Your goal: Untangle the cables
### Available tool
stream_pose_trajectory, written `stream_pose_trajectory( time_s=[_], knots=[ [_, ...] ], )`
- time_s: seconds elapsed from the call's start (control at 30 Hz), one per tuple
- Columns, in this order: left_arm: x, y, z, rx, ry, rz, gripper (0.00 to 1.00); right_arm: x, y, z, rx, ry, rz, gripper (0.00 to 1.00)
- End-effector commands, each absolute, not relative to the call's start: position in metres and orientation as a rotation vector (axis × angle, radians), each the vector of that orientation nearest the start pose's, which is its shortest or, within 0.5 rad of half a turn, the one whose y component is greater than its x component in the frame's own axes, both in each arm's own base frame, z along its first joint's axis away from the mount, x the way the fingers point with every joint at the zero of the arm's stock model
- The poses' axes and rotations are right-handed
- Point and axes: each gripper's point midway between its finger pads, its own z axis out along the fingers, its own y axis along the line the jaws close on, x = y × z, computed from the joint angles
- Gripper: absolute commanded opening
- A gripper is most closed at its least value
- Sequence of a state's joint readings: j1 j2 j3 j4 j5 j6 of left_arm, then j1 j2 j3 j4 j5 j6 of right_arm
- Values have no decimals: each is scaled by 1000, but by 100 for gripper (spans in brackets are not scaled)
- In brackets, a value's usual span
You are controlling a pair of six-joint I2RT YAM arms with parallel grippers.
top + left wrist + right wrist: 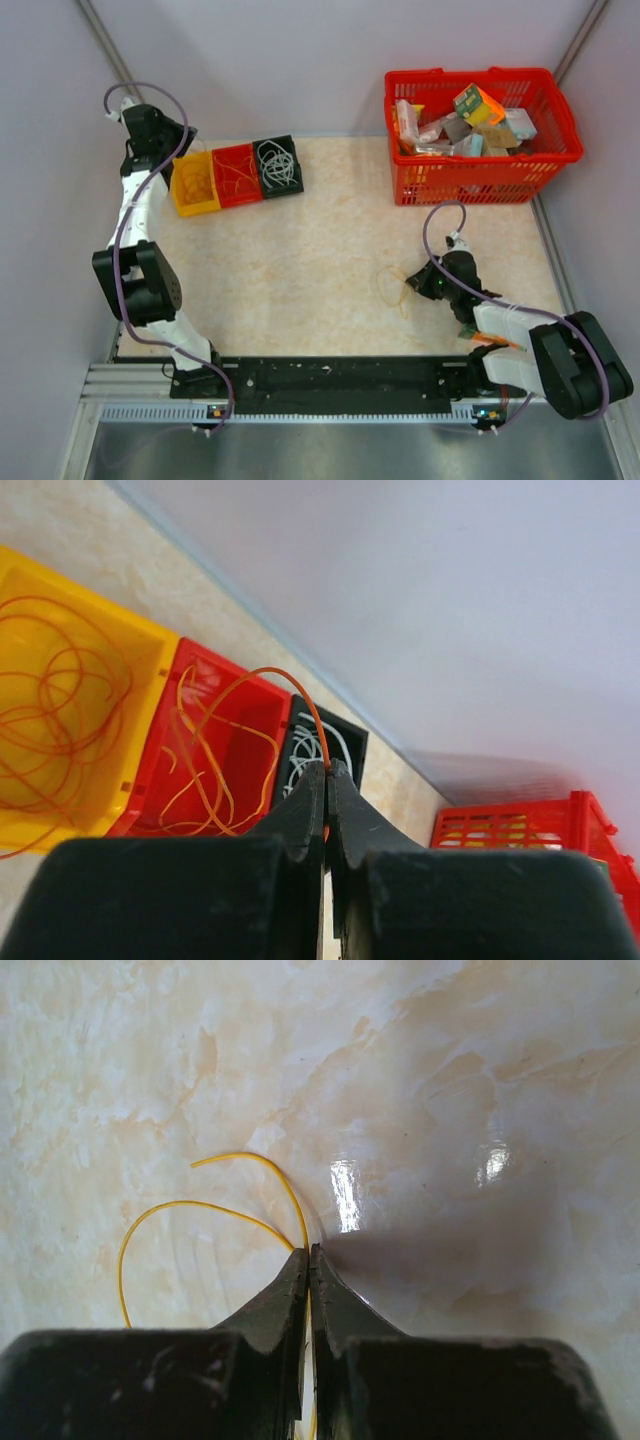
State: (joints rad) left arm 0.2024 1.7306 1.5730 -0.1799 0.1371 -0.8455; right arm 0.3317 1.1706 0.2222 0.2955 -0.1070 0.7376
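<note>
Nearest me, the right hand (308,1250) sits low on the worktop (480,1080), its fingers pressed together on a yellow cable (200,1203) — two thin arcs curl out ahead and to the left of the tips, lying flat on the surface. I judge this one free of any snarl. The lift should go straight up and slowly, with an eye on the loose loop so it trails clear of the fingers.

Farther out, the left hand (327,768) is clamped on an orange cable (270,670), which arches up from the tips and hangs in a loop to the left, in the air in front of the red bin (150,780). The yellow bin (70,825) lies farther left of that hand with more orange loops in it. The black bin (352,745), holding white cables (318,738), is just beyond the tips. Before letting go I would carry the hand left until it is squarely over the yellow bin — a release here risks the strand draping over the black bin's wall. I cannot tell whether the strand is hooked on its neighbours.
</note>
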Motion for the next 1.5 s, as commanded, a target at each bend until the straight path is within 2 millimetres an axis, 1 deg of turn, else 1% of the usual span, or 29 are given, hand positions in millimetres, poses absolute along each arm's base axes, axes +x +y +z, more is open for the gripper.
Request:
stream_pose_trajectory(
  time_s=[0.0, 0.13, 0.3, 0.43, 0.5, 0.63, 0.7, 0.8, 0.87, 0.93, 1.03, 1.17, 1.23, 1.37, 1.4, 1.43, 1.47],
  knots=[
    [537, 51, 362, -785, 1587, -604, 0, 253, 141, 16, 390, 2275, 712, 0],
    [538, 58, 380, -762, 1551, -565, 0, 253, 142, 17, 387, 2274, 713, 0],
    [546, 66, 376, -757, 1547, -622, 0, 253, 140, 18, 391, 2269, 704, 0],
    [550, 77, 367, -759, 1553, -566, 0, 253, 140, 17, 390, 2271, 701, 0],
    [553, 82, 358, -772, 1563, -561, 0, 253, 140, 16, 388, 2274, 702, 0],
    [557, 92, 332, -815, 1601, -580, 0, 253, 140, 16, 387, 2273, 700, 0],
    [559, 96, 321, -833, 1610, -556, 0, 253, 139, 16, 393, 2272, 699, 0],
    [563, 101, 295, -860, 1662, -532, 0, 253, 140, 17, 390, 2269, 704, 0],
    [565, 100, 277, -881, 1702, -541, 0, 253, 140, 18, 389, 2269, 705, 0],
    [569, 98, 263, -894, 1739, -543, 0, 252, 140, 16, 390, 2277, 702, 0],
    [569, 108, 240, -965, 1806, -479, 0, 252, 140, 18, 389, 2271, 707, 0],
    [562, 123, 218, -1036, 1840, -359, 0, 252, 139, 19, 390, 2267, 696, 0],
    [562, 124, 210, -1048, 1862, -341, 0, 253, 140, 20, 388, 2262, 704, 0],
    [566, 113, 184, -1077, 1953, -406, 0, 253, 140, 19, 386, 2267, 708, 0],
    [567, 112, 181, -1090, 1967, -418, 1, 253, 140, 19, 387, 2270, 707, 0],
    [569, 110, 182, -1089, 1971, -433, 2, 253, 140, 19, 388, 2272, 708, 0],
    [570, 108, 183, -1088, 1976, -445, 7, 252, 141, 19, 385, 2270, 715, 0]
  ],
)
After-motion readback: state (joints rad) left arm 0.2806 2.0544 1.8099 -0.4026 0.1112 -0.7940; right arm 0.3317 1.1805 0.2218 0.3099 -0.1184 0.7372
